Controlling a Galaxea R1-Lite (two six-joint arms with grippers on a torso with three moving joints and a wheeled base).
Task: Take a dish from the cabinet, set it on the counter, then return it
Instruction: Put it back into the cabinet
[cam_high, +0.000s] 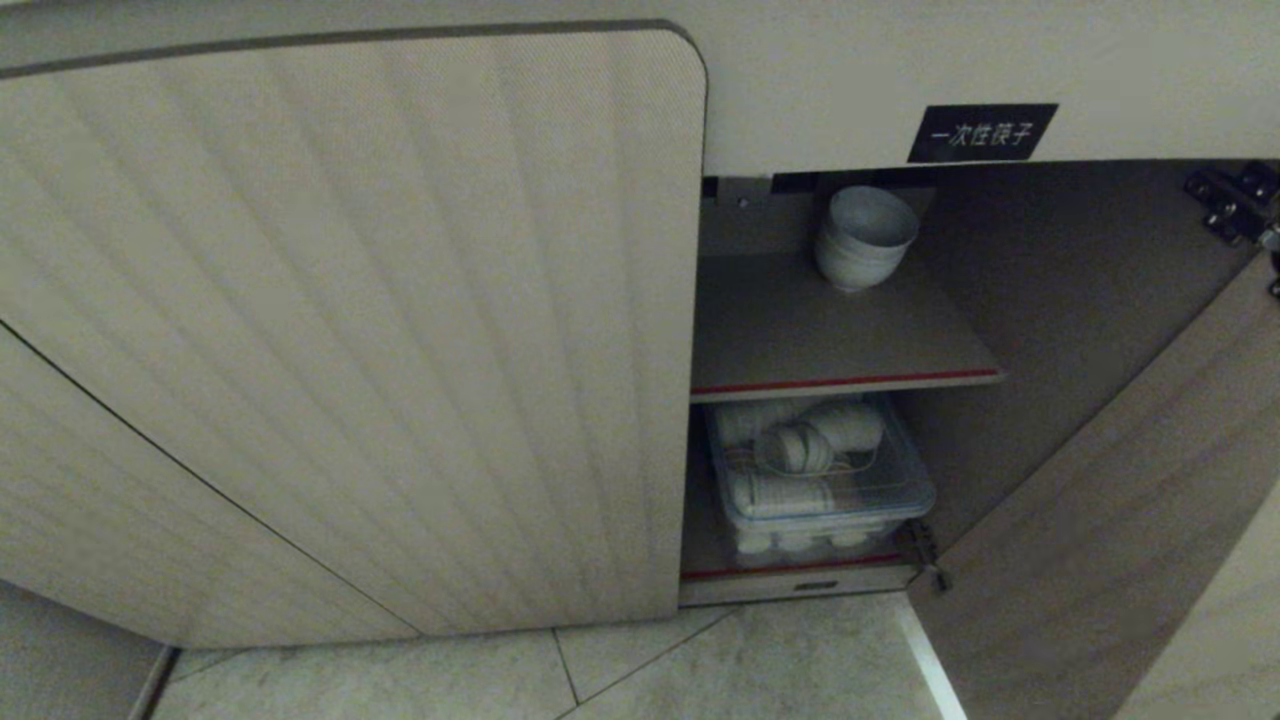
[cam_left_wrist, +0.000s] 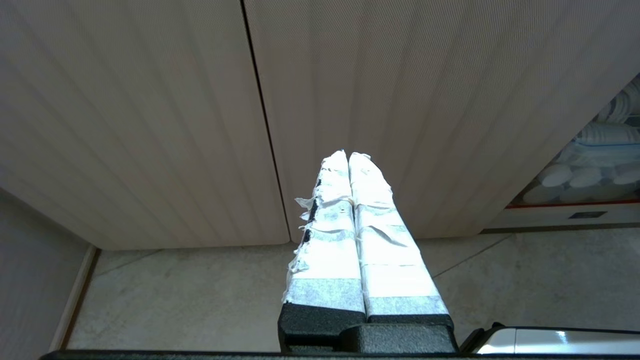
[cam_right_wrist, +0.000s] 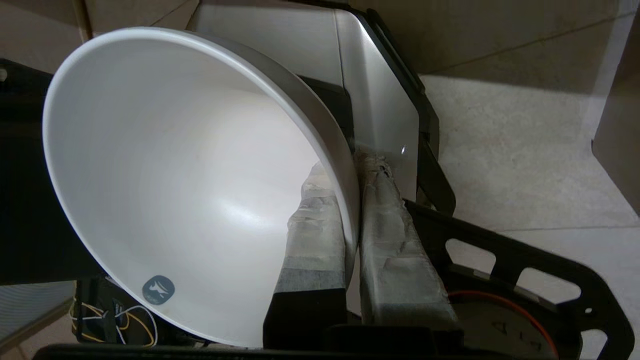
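Gripping the rim of a small, deep, plain white ceramic bowl (cam_right_wrist: 180, 185), the right gripper (cam_right_wrist: 352, 165) has one tape-wrapped finger (cam_right_wrist: 315, 235) inside the wall and the other against the outside — the jaws pinched narrow on the thin edge. The bowl is tilted so its hollow faces the wrist camera, with a small grey sticker (cam_right_wrist: 158, 289) low on the inner wall. Behind it lie pale floor tiles (cam_right_wrist: 510, 150) and parts of the robot's silver and black body. Neither the bowl nor this gripper appears in the head view.

That view looks at the low beige cabinet (cam_high: 350, 330) with vertically fluted doors. Its right-hand compartment stands open, the door (cam_high: 1100, 520) swung out to the right. On the red-edged inner shelf (cam_high: 840, 340) sits a short stack of white bowls (cam_high: 865, 238), near the back. Below the shelf a clear plastic bin (cam_high: 820, 480) holds more white crockery lying on its side. A small black label with white Chinese characters (cam_high: 982, 132) is fixed above the opening.

The left gripper (cam_left_wrist: 348, 156) hangs idle above the tiled floor before the closed fluted doors — its white-taped fingers pressed together with nothing between them.
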